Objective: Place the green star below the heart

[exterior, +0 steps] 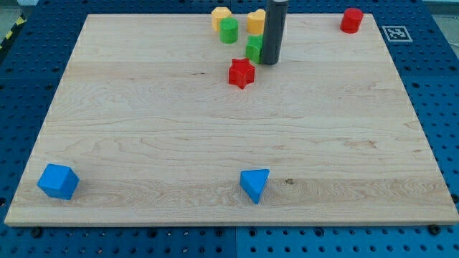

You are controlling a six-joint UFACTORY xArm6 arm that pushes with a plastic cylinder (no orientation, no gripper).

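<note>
The green star (253, 48) lies near the top middle of the wooden board (143, 143), partly hidden by my rod. My tip (269, 63) sits right against the star's right side. The yellow heart (256, 21) is just above the star, partly behind the rod. A red star (242, 73) lies just below and left of the green star.
A green cylinder (229, 31) and a yellow block (221, 17) sit left of the heart. A red block (351, 20) is at the top right. A blue cube (57, 180) lies at the bottom left, a blue triangle (254, 185) at the bottom middle.
</note>
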